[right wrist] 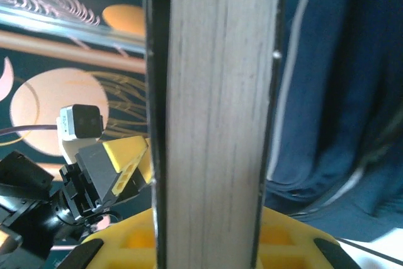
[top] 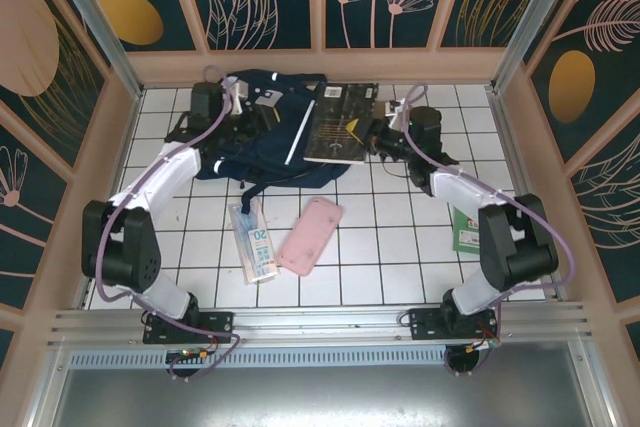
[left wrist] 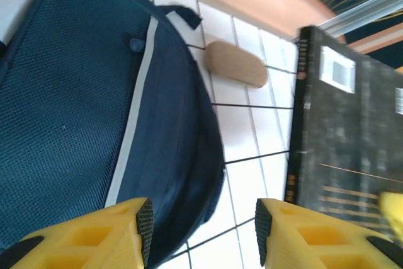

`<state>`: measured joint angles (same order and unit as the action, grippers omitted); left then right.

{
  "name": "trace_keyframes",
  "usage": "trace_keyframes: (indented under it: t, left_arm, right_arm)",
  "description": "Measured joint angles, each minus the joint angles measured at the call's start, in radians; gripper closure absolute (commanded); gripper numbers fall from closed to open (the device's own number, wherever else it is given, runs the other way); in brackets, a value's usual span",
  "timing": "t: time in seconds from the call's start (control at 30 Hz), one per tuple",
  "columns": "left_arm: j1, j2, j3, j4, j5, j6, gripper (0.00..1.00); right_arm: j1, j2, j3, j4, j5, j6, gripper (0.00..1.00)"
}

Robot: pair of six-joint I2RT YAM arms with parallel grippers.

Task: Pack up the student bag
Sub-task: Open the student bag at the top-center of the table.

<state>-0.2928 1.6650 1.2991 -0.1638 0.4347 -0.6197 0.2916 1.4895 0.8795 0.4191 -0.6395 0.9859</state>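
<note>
- The student bag (top: pixel 262 152) lies at the far middle of the desk (top: pixel 400 237), between my two hands.
- A dark book (top: pixel 340 122) overlaps its right side, my right hand (top: pixel 375 134) clamped on the book's edge.
- My left hand (left wrist: pixel 201 225) hovers over the bag's left side, jaws apart, empty.

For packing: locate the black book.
Top view: the black book is far centre, over the right side of the student bag, its right edge in the right gripper.
</note>
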Motion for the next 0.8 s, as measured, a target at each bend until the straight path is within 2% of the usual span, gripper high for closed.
trace_keyframes:
  t: [0.2,0.4,0.67,0.73,0.8]
  left_arm:
    - [-0.128,0.169,0.175,-0.111,-0.232,0.11,0.52]
    - [-0.235,0.364,0.374,-0.207,-0.42,0.21,0.48]
    - [-0.299,0.586,0.58,-0.304,-0.596,0.3,0.47]
    - [-0.298,0.623,0.605,-0.323,-0.625,0.315,0.56]
    - [-0.299,0.653,0.632,-0.345,-0.655,0.34,0.74]
  right_arm:
    - [-0.077,-0.151,-0.086,-0.119,0.081,-0.054,1.0]
    - [-0.124,-0.227,-0.137,-0.187,0.119,-0.069,1.0]
    - [-0.136,-0.294,-0.167,-0.245,0.128,-0.073,1.0]
    - [-0.138,-0.308,-0.171,-0.252,0.128,-0.076,1.0]
    - [-0.14,-0.316,-0.174,-0.254,0.128,-0.083,1.0]
